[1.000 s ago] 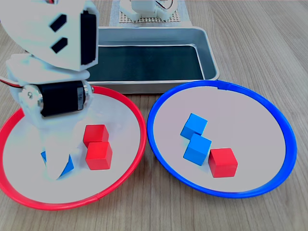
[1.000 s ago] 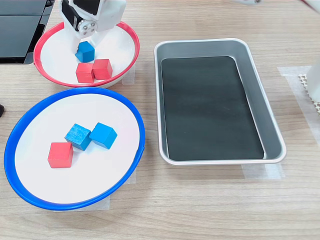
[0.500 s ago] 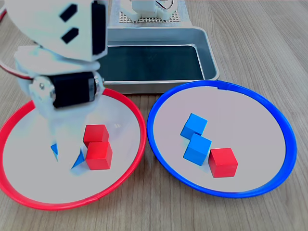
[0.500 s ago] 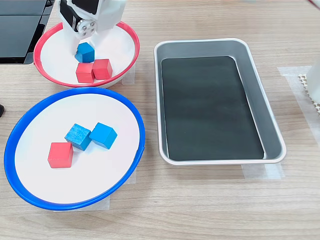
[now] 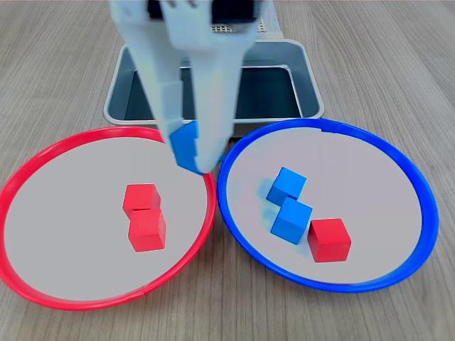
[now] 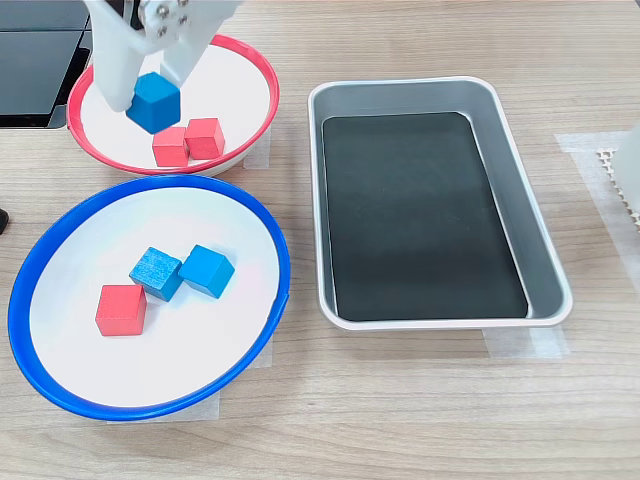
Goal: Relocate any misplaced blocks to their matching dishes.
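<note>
Blue cube (image 6: pixel 154 101) in tool (image 6: pixel 150 95)

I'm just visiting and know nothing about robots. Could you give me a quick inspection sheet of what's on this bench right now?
Surface: wooden table, with tape patches under the dishes and tray.
Job's things: red-rimmed dish holds two red blocks; blue-rimmed dish holds two blue blocks and one red block.
Clutter: grey metal tray, nothing in it.
Grippers: gripper shut on a blue block, lifted clear of the red-rimmed dish.
Cables: nothing seen.
Surroundings: dark object at the second exterior view's left edge.
</note>
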Motion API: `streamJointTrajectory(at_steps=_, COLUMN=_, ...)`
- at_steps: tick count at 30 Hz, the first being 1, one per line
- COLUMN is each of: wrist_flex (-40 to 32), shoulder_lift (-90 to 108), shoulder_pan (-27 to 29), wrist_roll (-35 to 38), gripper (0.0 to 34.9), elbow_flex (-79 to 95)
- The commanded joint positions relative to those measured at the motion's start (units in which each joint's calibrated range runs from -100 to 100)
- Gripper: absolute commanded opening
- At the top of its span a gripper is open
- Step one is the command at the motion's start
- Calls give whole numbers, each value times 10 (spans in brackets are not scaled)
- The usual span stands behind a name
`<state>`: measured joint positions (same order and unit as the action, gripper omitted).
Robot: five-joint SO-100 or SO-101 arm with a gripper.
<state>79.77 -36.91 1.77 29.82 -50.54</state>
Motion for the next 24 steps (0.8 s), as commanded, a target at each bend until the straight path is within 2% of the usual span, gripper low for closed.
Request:
streamJointTrajectory(at_steps=1, wrist_flex=-10, shoulder_lift=36, shoulder_pan=-44, wrist_roll=-5, gripper=4, elbow_flex=17)
streamJointTrajectory(at_steps=10, wrist_flex=-60, shoulder_lift=22, shoulder_pan=-137, wrist_roll=-31, gripper=4, elbow_flex=68)
streamJointTrajectory(at_steps=17, wrist_flex=-50, shoulder_lift=12, shoulder_pan=-175, wrist_roll=-44, gripper=4, elbow_flex=91)
streamJointTrajectory(at_steps=24, wrist_flex=-19, shoulder_lift=0, shoulder_pan=-190, wrist_roll=-23, gripper=4, elbow_flex=107)
